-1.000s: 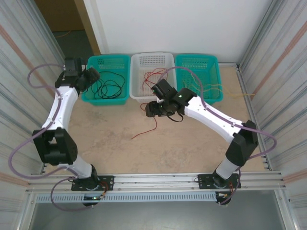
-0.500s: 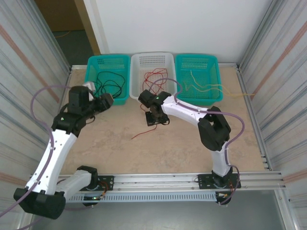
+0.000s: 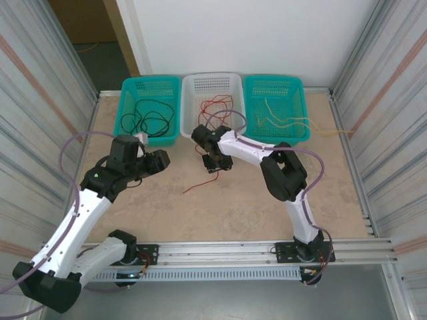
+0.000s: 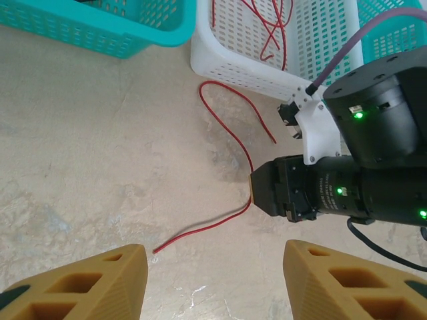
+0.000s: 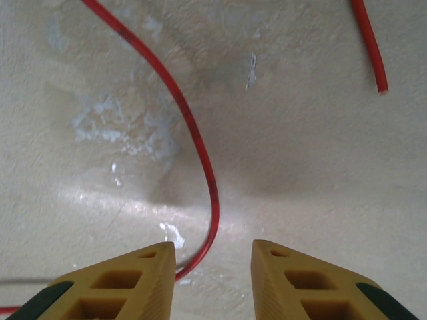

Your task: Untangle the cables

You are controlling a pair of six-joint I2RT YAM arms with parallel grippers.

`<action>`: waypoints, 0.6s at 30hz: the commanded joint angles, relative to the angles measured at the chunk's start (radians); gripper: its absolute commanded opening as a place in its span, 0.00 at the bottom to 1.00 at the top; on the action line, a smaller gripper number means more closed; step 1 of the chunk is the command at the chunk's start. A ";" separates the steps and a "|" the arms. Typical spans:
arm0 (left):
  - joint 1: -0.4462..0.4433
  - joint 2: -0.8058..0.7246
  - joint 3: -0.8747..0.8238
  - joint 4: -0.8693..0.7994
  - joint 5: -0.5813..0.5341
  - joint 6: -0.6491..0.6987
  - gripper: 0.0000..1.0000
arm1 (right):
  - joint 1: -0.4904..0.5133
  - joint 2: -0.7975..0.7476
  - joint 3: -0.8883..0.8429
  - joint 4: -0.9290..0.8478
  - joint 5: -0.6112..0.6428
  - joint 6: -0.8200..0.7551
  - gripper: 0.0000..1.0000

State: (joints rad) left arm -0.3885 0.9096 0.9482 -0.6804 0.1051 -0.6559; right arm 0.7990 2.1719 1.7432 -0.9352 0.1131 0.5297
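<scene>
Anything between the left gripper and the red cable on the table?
Only bare tabletop lies between left gripper and red cable, as the left wrist view shows.

Along the tabletop [image 3: 167,217] far edge stand the left basket [image 3: 148,81], middle basket [image 3: 212,76] and right basket [image 3: 273,79]. A loose cable [image 3: 200,184] lies before the middle basket, under the right tool [image 5: 213,250]; the left tool [image 4: 213,267] sits to its left.

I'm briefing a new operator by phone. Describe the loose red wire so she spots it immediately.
Find the white basket between the two teal baskets at the far edge of the table. In front of it, one thin red wire snakes across the bare surface. The other red wires sit inside the basket.
</scene>
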 commanded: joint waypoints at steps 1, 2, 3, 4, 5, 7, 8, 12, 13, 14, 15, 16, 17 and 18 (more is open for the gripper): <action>-0.004 -0.017 -0.004 -0.005 0.012 -0.012 0.56 | -0.005 0.043 0.047 -0.012 0.035 -0.005 0.32; -0.004 -0.017 -0.002 -0.007 0.014 -0.011 0.56 | -0.007 0.049 0.052 -0.011 0.036 -0.003 0.32; -0.004 -0.017 -0.001 -0.008 0.015 -0.011 0.56 | -0.010 0.056 0.057 -0.011 0.035 0.000 0.31; -0.005 -0.019 -0.002 -0.010 0.017 -0.009 0.56 | -0.013 0.061 0.061 -0.010 0.034 0.000 0.30; -0.004 -0.021 -0.003 -0.011 0.017 -0.011 0.56 | -0.015 0.066 0.065 -0.010 0.031 0.001 0.30; -0.005 -0.023 -0.007 -0.011 0.020 -0.011 0.56 | -0.018 0.076 0.071 -0.013 0.022 0.000 0.28; -0.005 -0.027 -0.009 -0.011 0.022 -0.013 0.56 | -0.019 0.081 0.073 -0.016 0.019 0.000 0.26; -0.004 -0.035 -0.011 -0.011 0.029 -0.023 0.56 | -0.023 0.089 0.078 -0.020 0.002 0.000 0.17; -0.004 -0.036 -0.011 -0.011 0.032 -0.025 0.56 | -0.025 0.090 0.078 -0.019 -0.001 -0.002 0.16; -0.004 -0.036 -0.008 -0.011 0.033 -0.023 0.56 | -0.024 0.092 0.079 -0.020 -0.006 -0.004 0.13; -0.004 -0.036 -0.007 -0.011 0.035 -0.023 0.56 | -0.024 0.092 0.078 -0.021 -0.010 -0.005 0.11; -0.005 -0.036 -0.005 -0.011 0.036 -0.022 0.56 | -0.024 0.092 0.078 -0.021 -0.015 -0.006 0.09; -0.004 -0.036 -0.005 -0.011 0.039 -0.019 0.56 | -0.024 0.092 0.078 -0.023 -0.018 -0.007 0.07; -0.004 -0.036 -0.005 -0.011 0.041 -0.019 0.56 | -0.022 0.089 0.076 -0.024 -0.019 -0.008 0.04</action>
State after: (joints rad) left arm -0.3885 0.8894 0.9459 -0.6811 0.1287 -0.6636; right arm 0.7773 2.2425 1.7916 -0.9325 0.1051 0.5293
